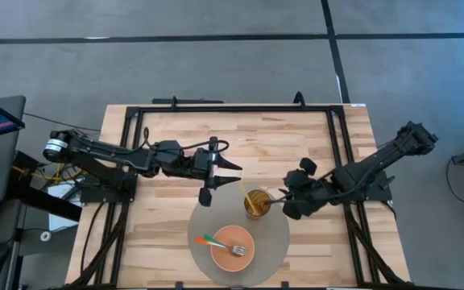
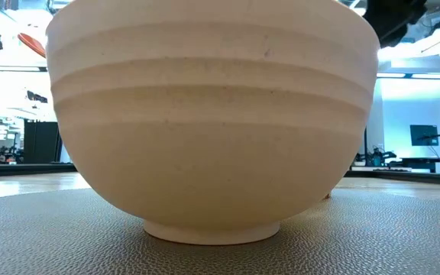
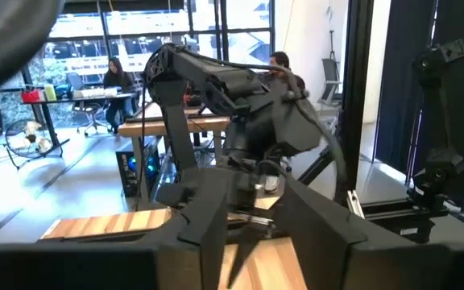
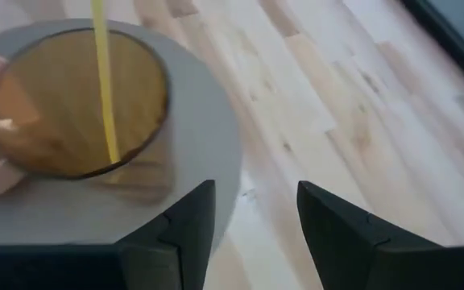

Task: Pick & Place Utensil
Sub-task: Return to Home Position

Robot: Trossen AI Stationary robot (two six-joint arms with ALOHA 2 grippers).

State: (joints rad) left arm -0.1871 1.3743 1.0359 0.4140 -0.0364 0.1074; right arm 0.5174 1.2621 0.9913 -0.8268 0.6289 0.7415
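Observation:
An amber glass cup stands on a round grey mat and holds a thin yellow utensil, which leans on its rim. A pale bowl on the same mat holds a fork and an orange-handled utensil with a green end. My right gripper is open just right of the cup, at the mat's edge. My left gripper is open left of the cup and beyond it, above the mat's far edge.
The wooden table has a black frame around it. In the left wrist view the right arm stands straight ahead, with people at desks in the room behind. The bowl fills the low view.

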